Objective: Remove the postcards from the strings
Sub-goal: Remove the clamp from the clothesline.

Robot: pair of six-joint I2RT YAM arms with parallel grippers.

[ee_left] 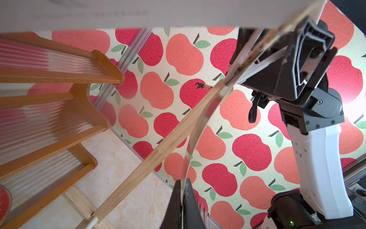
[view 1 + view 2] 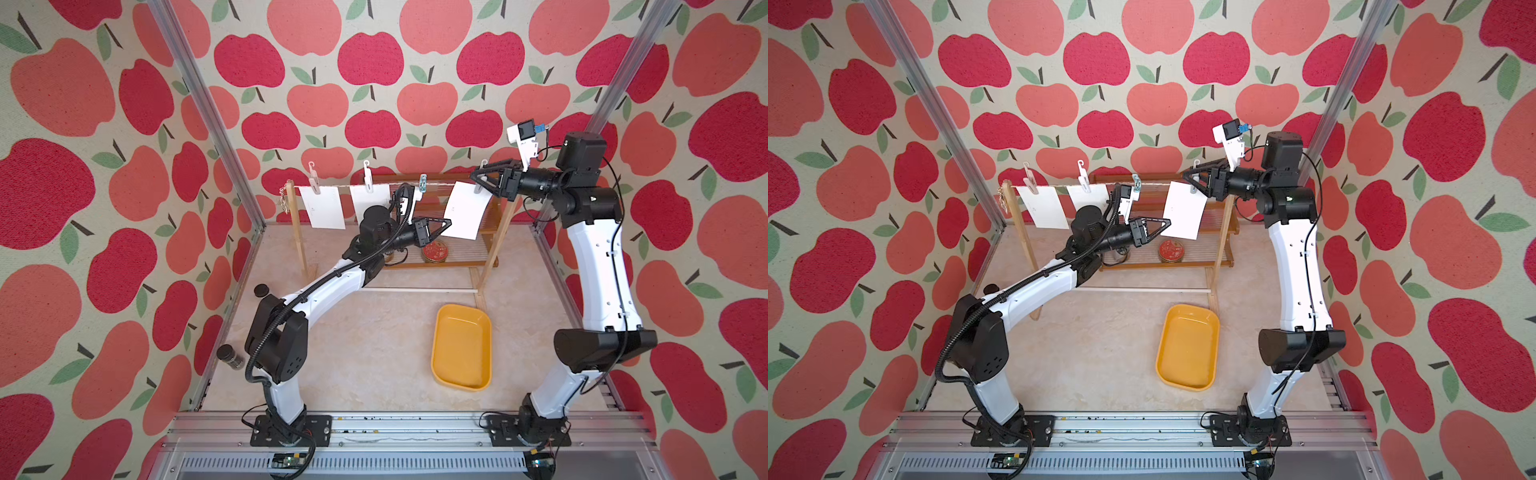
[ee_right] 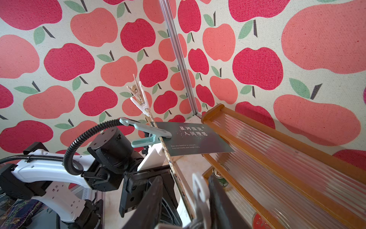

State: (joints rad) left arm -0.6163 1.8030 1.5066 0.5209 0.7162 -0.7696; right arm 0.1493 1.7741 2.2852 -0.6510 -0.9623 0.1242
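The strings [image 2: 338,186] run between two wooden uprights. Three white postcards show in both top views: left [image 2: 322,208], middle [image 2: 368,201], right [image 2: 465,212]. My left gripper [image 2: 448,224] is shut on the right postcard's lower edge, and the paper's edge [image 1: 187,158] runs into the closed jaws [image 1: 183,183]. My right gripper [image 2: 478,180] stands open around the white peg [image 3: 200,188] holding that card; the peg lies against one finger. Another postcard [image 3: 194,138], dark-faced with white writing, hangs from a teal peg [image 3: 146,134]. In the top views it hardly shows.
A yellow tray [image 2: 461,353] lies on the floor in front of the rack. A brown slatted shelf [image 2: 457,262] with a red tin [image 2: 435,252] stands behind the rack. The rack's white bottom rod [image 2: 415,290] crosses low. A dark jar [image 2: 230,357] sits at the left wall.
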